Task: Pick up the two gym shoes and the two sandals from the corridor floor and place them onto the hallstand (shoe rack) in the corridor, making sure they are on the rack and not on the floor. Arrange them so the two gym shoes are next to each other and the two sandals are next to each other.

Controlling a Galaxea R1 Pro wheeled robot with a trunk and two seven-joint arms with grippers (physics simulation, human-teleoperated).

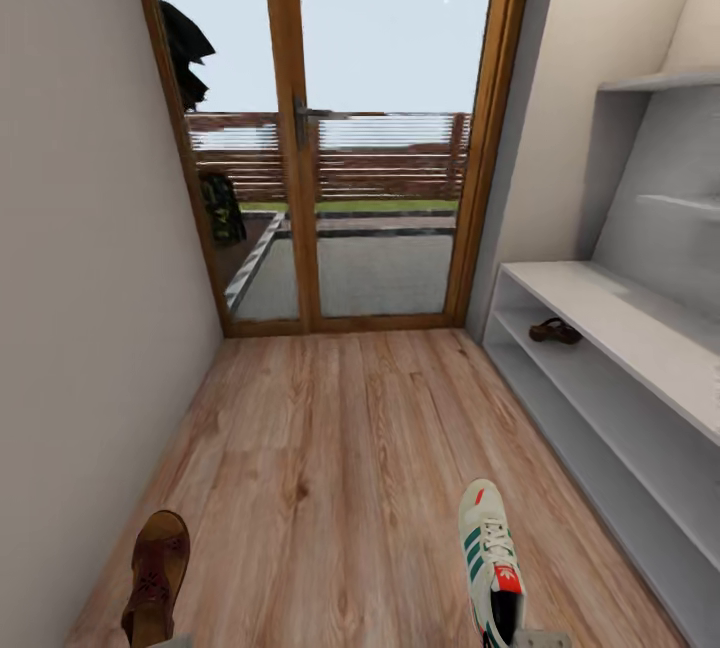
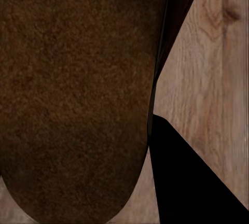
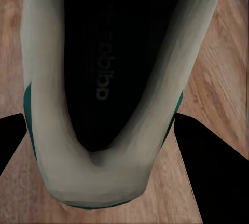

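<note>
Right fingers [image 3: 212, 177] clamp the gym shoe [image 3: 119, 79]; left fingers [image 2: 192, 177] clamp the sandal [image 2: 72, 94].

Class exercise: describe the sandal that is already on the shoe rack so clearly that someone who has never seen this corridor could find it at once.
Start at the glass door ending the corridor, then look right to the pale grey hallstand along the wall. Under its bench top, on the upper open shelf near the door end, lies a small brown sandal on the shelf. Unlike the sandal at lower left and the gym shoe, it is not held in a gripper.

Trainer [image 1: 488, 558], sandal [image 1: 156, 573]; sandal [image 1: 554, 331] shelved
</note>
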